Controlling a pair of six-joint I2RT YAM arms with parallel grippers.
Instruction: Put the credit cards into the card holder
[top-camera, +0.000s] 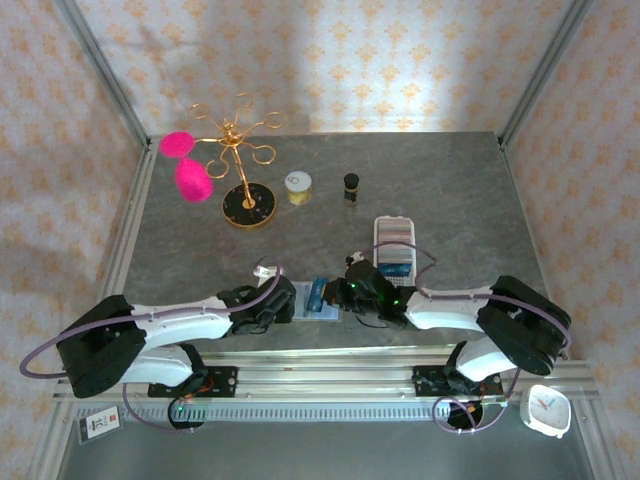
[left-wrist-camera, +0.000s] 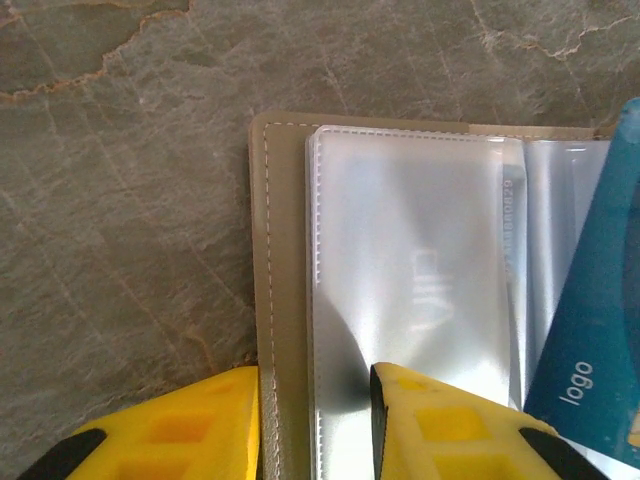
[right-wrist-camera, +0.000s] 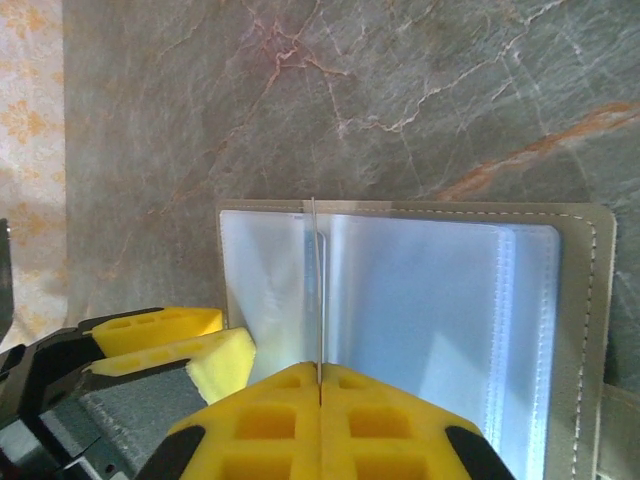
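Table (top-camera: 450, 190) first: it is grey marbled stone, and the white tray (top-camera: 394, 232) sits on it just beyond your right arm. The card holder (right-wrist-camera: 590, 300) lies open and flat near the front edge, between your 2 grippers, with its clear sleeves (right-wrist-camera: 420, 310) facing up.

Your left gripper (left-wrist-camera: 313, 378) has its jaws parted and astride the holder's stitched outer border. 1 finger is over bare stone and the other is on the top sleeve. You cannot tell from these views whether they bear down on it.

Your right gripper (right-wrist-camera: 318, 385) has its jaws pressed together on the blue credit card (left-wrist-camera: 590, 300). The card stands on edge over the open holder, close to the fold between the 2 sides.

The step in hand looks like feeding that card into a sleeve. To do it well:

- Pin the cover with the left before the card touches, since a light wallet on smooth stone will likely slide.
- Find the sleeve mouth first; it is not clear in these views.
- Tilt the card down from upright so its leading edge meets the mouth at a shallow angle.
- Push slowly and straight, because thin film can buckle and thin plastic can flex.
- Let go only once most of the card is seated.
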